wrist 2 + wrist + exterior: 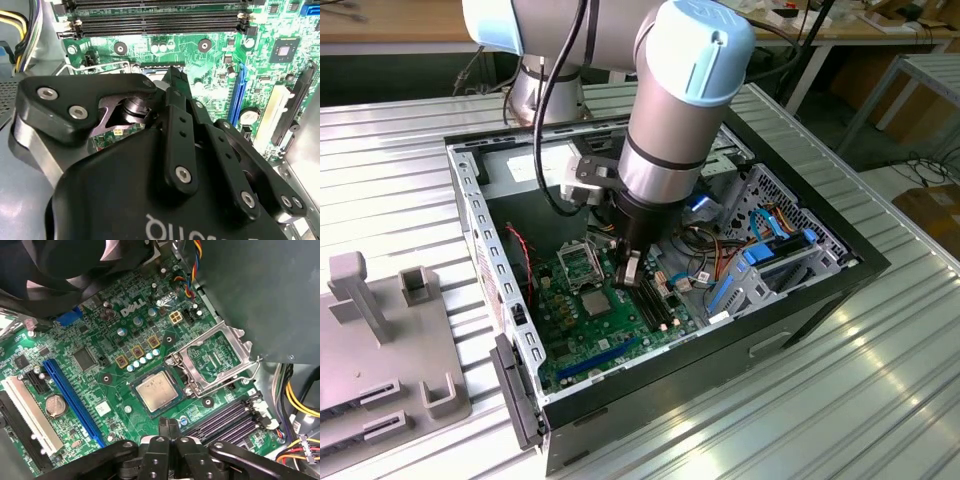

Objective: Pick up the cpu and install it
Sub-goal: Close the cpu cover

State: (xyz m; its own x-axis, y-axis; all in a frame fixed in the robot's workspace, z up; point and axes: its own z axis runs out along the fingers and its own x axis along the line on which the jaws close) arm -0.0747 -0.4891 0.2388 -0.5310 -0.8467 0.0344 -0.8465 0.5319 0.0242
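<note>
**Arm position.** The arm [670, 120] reaches down into the open computer case [800, 310], which rests on the ribbed metal table [880, 400]. The gripper [627, 280] sits low over the green motherboard [610, 335], near the middle of the board.

**Finger state.** In the first wrist view the two fingers [164, 432] are pressed together at their tips. Nothing is gripped between them.

**Location of the cpu.** The cpu [157, 392] lies flat with its metal lid facing up, seated inside the socket frame on the motherboard. The socket load plate [215, 356] is swung open and lies just beside the cpu, so the lid is uncovered. A blue expansion slot [70, 395] runs along the board on the far side of the cpu from the load plate. A coin battery [55, 406] sits next to that slot. The dark memory slots [225, 421] lie near the socket, on the side where the gripper is.

**Gripper relative to the cpu.** The fingertips are just beside the cpu edge that faces the memory slots. They appear to be slightly clear of it, but contact cannot be confirmed from these angles. In the exterior view the cpu lies toward the exterior view's left of the fingertips.

**Surroundings.**
- Yellow cables [300, 402] run along the case wall beyond the memory slots.
- A grey fixture block [380, 340] stands on the table at the exterior view's left, well apart from the case.
</note>
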